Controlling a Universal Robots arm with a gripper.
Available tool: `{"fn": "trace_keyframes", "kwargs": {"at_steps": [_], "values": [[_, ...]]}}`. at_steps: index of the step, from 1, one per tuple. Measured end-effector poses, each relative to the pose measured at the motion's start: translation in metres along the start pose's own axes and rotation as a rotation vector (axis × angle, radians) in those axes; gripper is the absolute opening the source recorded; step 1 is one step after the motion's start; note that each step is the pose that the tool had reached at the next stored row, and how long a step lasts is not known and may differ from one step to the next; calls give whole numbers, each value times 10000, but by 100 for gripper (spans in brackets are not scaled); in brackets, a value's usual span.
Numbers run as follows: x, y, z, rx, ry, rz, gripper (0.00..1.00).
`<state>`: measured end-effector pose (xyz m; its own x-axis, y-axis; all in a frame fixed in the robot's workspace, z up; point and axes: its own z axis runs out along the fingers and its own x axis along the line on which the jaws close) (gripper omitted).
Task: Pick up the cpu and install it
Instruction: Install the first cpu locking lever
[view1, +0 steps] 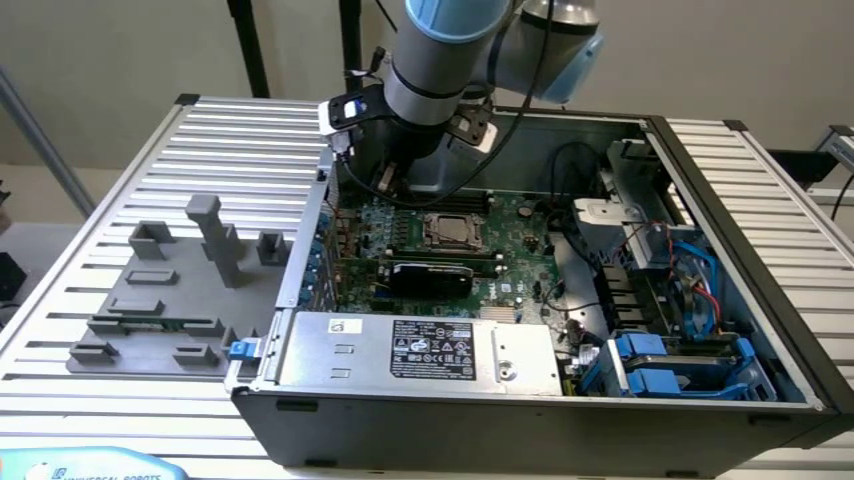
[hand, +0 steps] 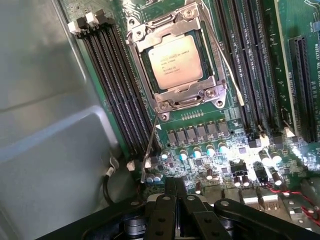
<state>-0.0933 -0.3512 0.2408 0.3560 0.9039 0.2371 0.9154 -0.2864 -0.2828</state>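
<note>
The cpu (hand: 175, 62) wore a dull silvery metal top. Its socket frame (hand: 141, 55) was bright bare metal, the case (view1: 534, 415) matt grey.

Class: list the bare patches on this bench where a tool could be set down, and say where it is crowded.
Bare slats of the table behind the grey fixture, and at the exterior view's right of the computer case. Crowded: inside the case, among motherboard and cables.

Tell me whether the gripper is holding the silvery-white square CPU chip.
No: the silvery-white square CPU chip lies inside the bright metal-framed socket on the green motherboard, apart from the shut black gripper.
</note>
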Motion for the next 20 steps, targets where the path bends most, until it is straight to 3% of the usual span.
{"fn": "trace_keyframes", "kwargs": {"at_steps": [2, 3, 6, 8, 10, 12, 20], "values": [[-2, 2, 5, -57, 359, 486, 11], [-2, 2, 6, -37, 561, 620, 11], [-2, 2, 6, 16, 904, 799, 11], [-3, 2, 7, 43, 1070, 883, 11], [-9, 5, 4, 52, 1161, 940, 11], [-20, 12, 0, 52, 1209, 984, 11], [-40, 146, -46, 72, 1280, 1001, 11]]}}
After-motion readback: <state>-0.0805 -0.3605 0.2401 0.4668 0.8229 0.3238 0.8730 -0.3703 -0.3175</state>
